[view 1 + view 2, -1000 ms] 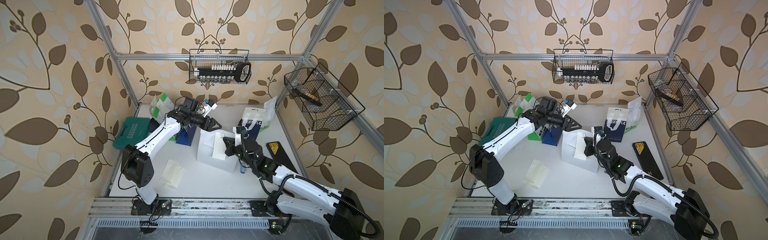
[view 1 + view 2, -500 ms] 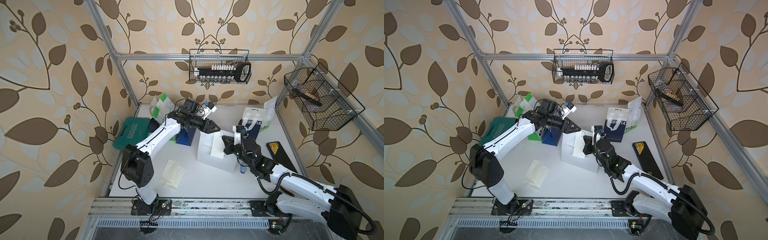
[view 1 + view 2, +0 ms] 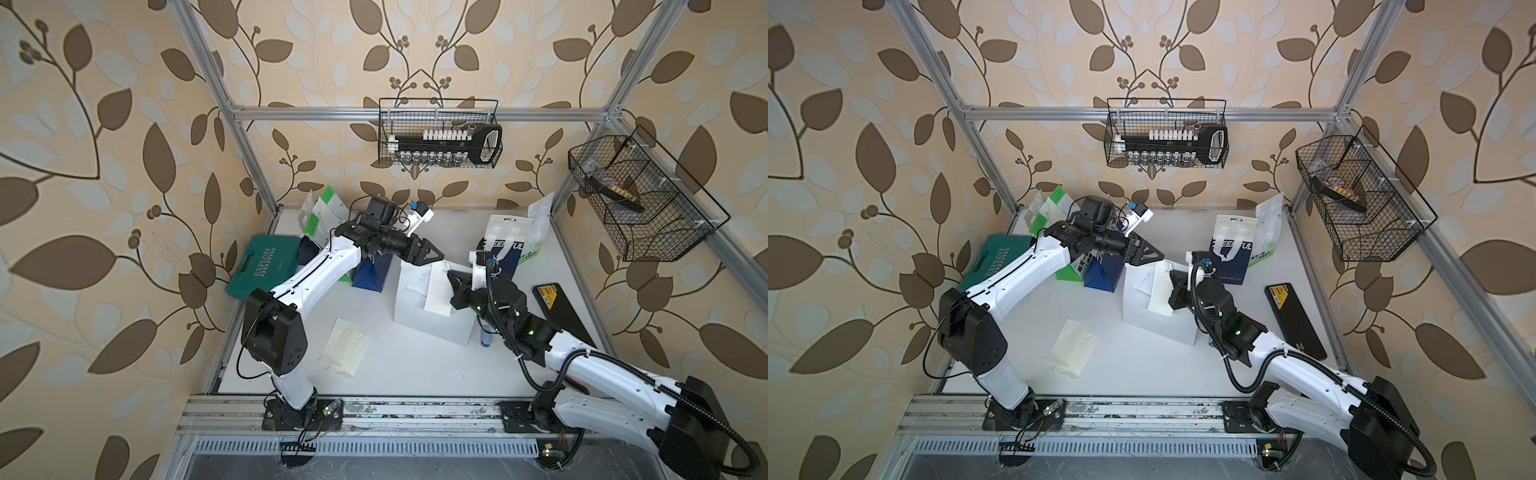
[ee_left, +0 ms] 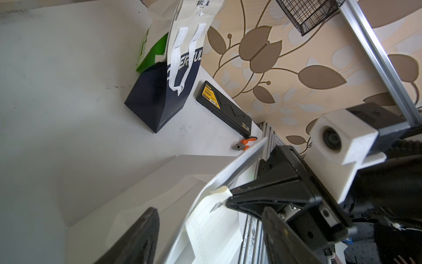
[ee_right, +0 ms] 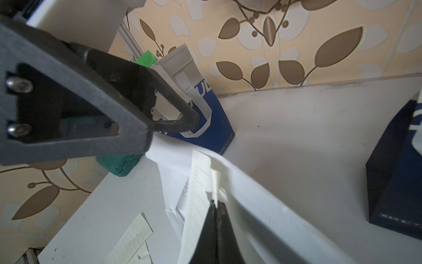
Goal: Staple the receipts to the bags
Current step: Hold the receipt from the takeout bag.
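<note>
You've got the white bag (image 3: 1142, 320) standing mid-bench (image 3: 1142, 374). One receipt (image 3: 1158, 293) rests on its upper part. The right claw (image 3: 1172, 275) pinches that slip at the edge nearer its own arm. The left claw (image 3: 1156, 252) hangs just over the bag's far rim. Loose receipts (image 3: 1073, 347) lie well apart, towards your left arm. A navy bag (image 3: 1231, 257) stands just behind the right claw.
</note>
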